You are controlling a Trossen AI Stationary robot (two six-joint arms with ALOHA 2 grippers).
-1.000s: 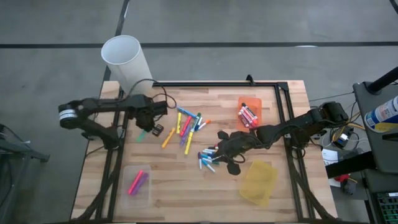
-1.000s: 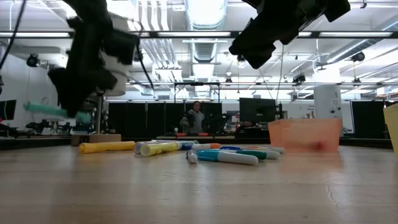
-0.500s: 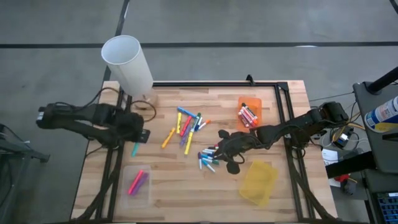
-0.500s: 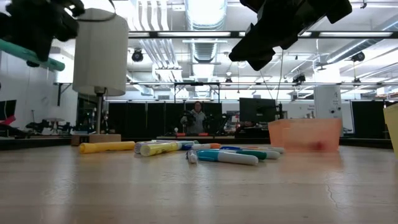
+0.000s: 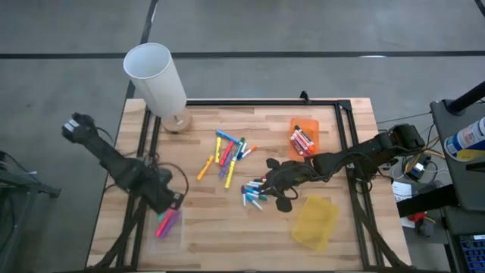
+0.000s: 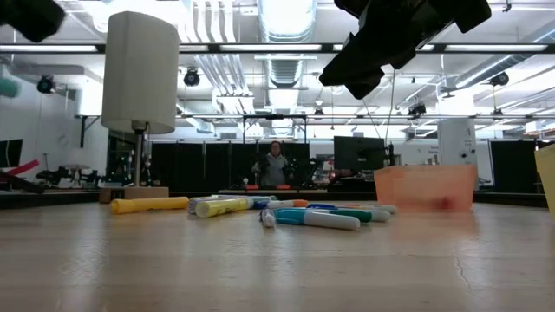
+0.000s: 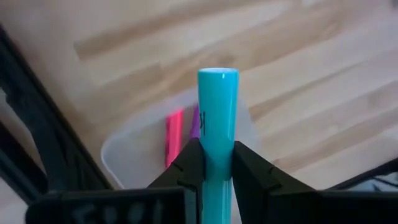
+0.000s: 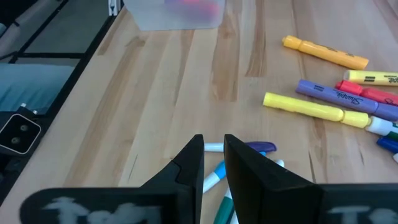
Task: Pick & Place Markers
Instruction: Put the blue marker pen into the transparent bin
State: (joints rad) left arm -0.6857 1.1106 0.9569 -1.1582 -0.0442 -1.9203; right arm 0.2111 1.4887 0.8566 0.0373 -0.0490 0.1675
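The wooden table [image 5: 204, 220] leaves plenty of bare board toward its near edge, but its black frame rails [image 5: 140, 205] run right along the sides, and that is where I'd worry most: the left arm has its left gripper [image 5: 168, 205] hanging over the clear bin [image 5: 178, 241] at the table's left near corner, hard against that rail, so a careless swing outward could knock the frame or shove the light bin off its spot. From the wrist view the pincer is clamped on a teal marker [image 7: 217, 130], the pen standing up between the two fingers [image 7: 186, 168], with the bin's pink marker [image 7: 174, 134] and a purple one beside it showing below; if the grip lets go at a slant, the teal pen looks likely to strike the bin's rim and roll away over the edge. The tall white cylinder [image 5: 155, 76] at the far left corner stands well apart from this, though it would topple easily if the arm rose that way. The right gripper [image 5: 282, 182] hovers above the small cluster of blue and white markers [image 5: 254, 193], its fingers nearly together with only a slim gap and nothing between them; coming down like that it might scatter the pens instead of taking one. The larger pile of markers [image 5: 227, 155] lies mid-table, the orange bin [image 5: 305, 136] and yellow bin [image 5: 316, 221] flank the right arm closely, leaving it little sideways room.
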